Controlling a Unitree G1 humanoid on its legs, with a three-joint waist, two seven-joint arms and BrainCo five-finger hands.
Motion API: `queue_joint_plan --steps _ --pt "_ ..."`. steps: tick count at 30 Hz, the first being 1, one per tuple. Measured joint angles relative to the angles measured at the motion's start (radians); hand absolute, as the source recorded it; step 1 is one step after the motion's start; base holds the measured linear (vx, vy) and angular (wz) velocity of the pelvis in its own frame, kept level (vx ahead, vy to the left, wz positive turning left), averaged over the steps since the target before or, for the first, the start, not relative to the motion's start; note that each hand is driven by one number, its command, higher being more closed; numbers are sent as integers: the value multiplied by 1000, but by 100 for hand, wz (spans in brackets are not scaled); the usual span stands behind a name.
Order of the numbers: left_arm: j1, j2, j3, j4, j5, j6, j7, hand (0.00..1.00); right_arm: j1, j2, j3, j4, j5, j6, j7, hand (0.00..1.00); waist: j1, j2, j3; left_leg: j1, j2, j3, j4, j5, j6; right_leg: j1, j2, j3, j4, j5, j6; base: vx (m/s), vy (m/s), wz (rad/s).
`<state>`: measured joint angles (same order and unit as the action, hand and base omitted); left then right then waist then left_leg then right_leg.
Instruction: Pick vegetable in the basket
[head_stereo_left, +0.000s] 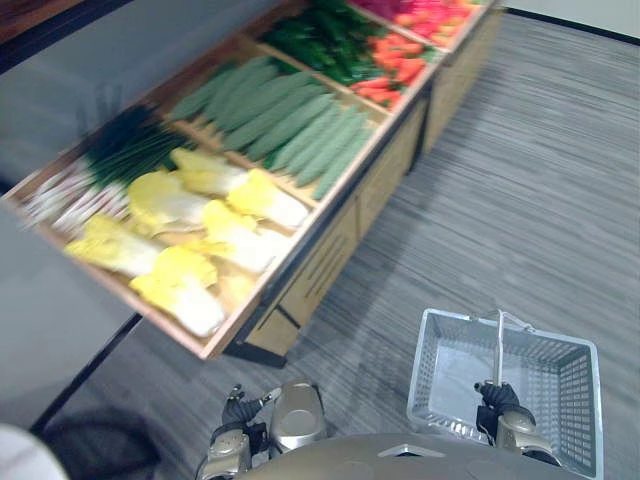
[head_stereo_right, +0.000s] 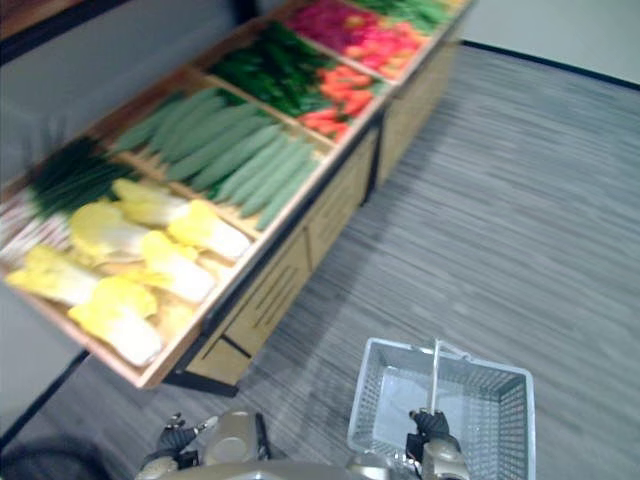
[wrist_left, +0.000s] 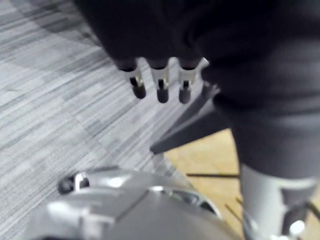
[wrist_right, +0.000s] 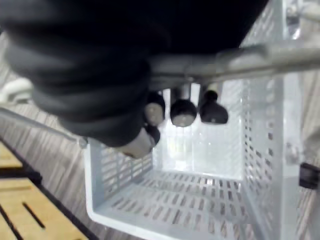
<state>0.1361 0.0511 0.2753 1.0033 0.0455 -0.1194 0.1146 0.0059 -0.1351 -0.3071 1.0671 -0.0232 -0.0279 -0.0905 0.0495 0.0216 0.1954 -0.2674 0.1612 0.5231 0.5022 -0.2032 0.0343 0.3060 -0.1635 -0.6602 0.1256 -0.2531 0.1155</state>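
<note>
A wooden desk (head_stereo_left: 330, 250) is seen across the upper left of the frame, and at lower right a white perforated basket (head_stereo_left: 560, 385) is carried above the grey floor (head_stereo_left: 520, 180), its handle (head_stereo_left: 499, 345) grasped by the right hand (wrist_right: 183, 111). The left hand (wrist_left: 161, 87) is seen at lower left, released, fingers straight. The vegetables are laid in the desk's compartments: yellow cabbages (head_stereo_left: 180, 215) nearest, green cucumbers (head_stereo_left: 290, 125) beyond, red peppers (head_stereo_left: 395, 70) farther up.

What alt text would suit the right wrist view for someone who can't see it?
The robot's right hand curls round the grey bar handle of an empty pale grey perforated plastic basket, with grey striped floor beyond.
</note>
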Motion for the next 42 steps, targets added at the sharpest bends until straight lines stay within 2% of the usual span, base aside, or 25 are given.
queue_joint_plan --steps 1,2,3,5,7,9,11,13,15,16,17,20,24,26,27,30,32,33,34,35,36,37,38,40,42 --pt "4 7 -15 4 -9 4 -2 0 -6 11 -7 12 3 2 -5 100 7 -21 -4 13 -26 39 -20 -17 81 20 -13 -19 23 -6 17 362 70 132" --pt "7 18 -2 3 -16 10 -4 0 -12 21 -7 19 2 2 -2 100 14 -35 -3 23 -76 2 -54 -27 91 15 -40 -15 87 -3 22 473 100 182" --pt "14 28 -5 5 -17 18 -5 0 -13 43 -24 23 2 5 -1 100 11 -55 -3 53 -118 -59 -101 -20 91 -14 -89 -2 258 21 9 348 82 148" --pt "19 36 -22 22 -16 30 -9 0 -31 50 -58 21 3 5 -10 100 6 -52 -3 97 -137 -149 -142 -18 87 -77 -119 48 481 55 11 500 48 142" --pt "41 41 -31 21 -16 38 -20 0 -58 49 -51 9 3 1 -8 100 17 -50 -4 208 -135 -218 -241 9 61 -151 -109 108 590 4 4 521 -17 105" --pt "47 36 -41 18 -17 39 -23 0 -59 51 -50 7 4 4 -20 100 14 -32 -11 289 -98 -297 -318 31 31 -235 -54 175 548 -29 -7 333 -87 95" --pt "42 36 -39 8 -16 37 -24 0 -40 50 -58 14 9 12 -30 100 13 -20 -7 305 -67 -352 -334 43 10 -311 -34 238 463 -25 0 303 -154 92" --pt "35 36 -39 6 -17 38 -24 0 -26 53 -92 21 43 13 -40 100 -7 -34 -8 306 -54 -406 -350 61 -18 -372 -35 306 343 0 22 272 -264 106" --pt "29 56 -36 -3 -17 38 -25 0 3 71 -96 23 64 13 -39 100 -15 -82 -10 322 -69 -440 -375 79 -68 -377 -57 377 174 222 2 239 -382 102" --pt "12 56 -25 1 -17 41 -24 0 1 83 -113 38 89 13 -40 100 -17 -70 -13 332 -44 -461 -407 70 -109 -368 -38 401 199 174 9 164 -447 63" --pt "3 35 -19 -1 -17 41 -24 0 -4 76 -119 40 102 13 -40 100 -20 -44 -12 333 -13 -466 -426 87 -131 -372 -9 401 204 172 5 120 -424 50" --pt "1 17 -19 -1 -20 41 -23 0 -11 74 -120 18 121 12 -36 100 -35 -6 -22 318 21 -499 -468 145 -161 -399 33 449 268 138 -16 18 -242 48" --pt "-2 28 -18 -1 -28 42 -22 0 24 78 -120 12 138 13 -34 100 -38 -23 -25 312 28 -554 -488 160 -180 -406 58 576 359 55 -17 -50 -167 69" --pt "0 44 6 -1 -35 43 -21 0 43 91 -112 13 137 14 -29 100 -26 -56 -42 272 17 -563 -479 174 -201 -396 48 595 286 -23 -31 -125 -189 21" --pt "0 45 16 0 -36 43 -20 0 40 93 -109 13 134 15 -27 100 -17 -55 -41 258 18 -562 -474 178 -205 -394 52 593 257 -36 -43 -147 -178 -2" --pt "-9 24 28 -9 -77 39 -16 0 33 73 -102 9 115 13 -23 100 -17 9 -16 217 52 -588 -469 220 -202 -382 92 549 200 10 -48 -230 -101 20" --pt "-19 18 37 -11 -84 34 -3 0 38 57 -102 10 114 11 -23 100 -26 25 -11 213 54 -583 -481 224 -180 -385 90 537 194 12 -48 -94 -19 26" --pt "-18 10 57 -31 -110 32 12 0 29 41 -110 9 105 11 -24 100 -25 44 2 214 56 -519 -507 182 -105 -386 87 531 191 18 -53 -122 -29 24" --pt "-13 11 63 -35 -115 29 18 0 29 40 -112 6 95 13 -25 100 -28 44 0 217 60 -495 -522 136 -91 -388 85 538 175 25 -64 -140 24 34" --pt "-24 19 77 -49 -115 23 22 0 33 48 -110 1 85 14 -24 100 -38 3 -1 205 34 -428 -485 83 -79 -400 48 554 147 50 -87 -89 28 11" --pt "-24 16 84 -72 -115 22 23 0 29 47 -111 -1 77 13 -25 100 -21 1 4 171 13 -404 -305 88 -97 -413 24 560 146 68 -94 -61 42 -5" --pt "-17 13 88 -82 -115 20 23 0 31 42 -111 -6 77 12 -26 100 -20 4 4 169 3 -402 -221 86 -99 -414 18 564 147 72 -87 -14 41 -23" --pt "-1 3 104 -106 -115 17 26 0 36 31 -111 -16 75 12 -27 100 -33 24 1 201 -9 -384 -131 82 -105 -402 18 564 145 77 -72 9 72 -1" --pt "4 1 110 -180 -115 16 46 0 43 26 -114 -24 75 13 -30 100 -54 44 -6 249 -9 -335 -232 77 -122 -393 25 556 127 88 -50 -7 79 23" --pt "-6 4 113 -275 -114 13 56 0 45 38 -118 -30 73 11 -30 100 -57 47 -9 270 -14 -338 -333 94 -138 -380 24 535 74 126 -42 26 90 23"
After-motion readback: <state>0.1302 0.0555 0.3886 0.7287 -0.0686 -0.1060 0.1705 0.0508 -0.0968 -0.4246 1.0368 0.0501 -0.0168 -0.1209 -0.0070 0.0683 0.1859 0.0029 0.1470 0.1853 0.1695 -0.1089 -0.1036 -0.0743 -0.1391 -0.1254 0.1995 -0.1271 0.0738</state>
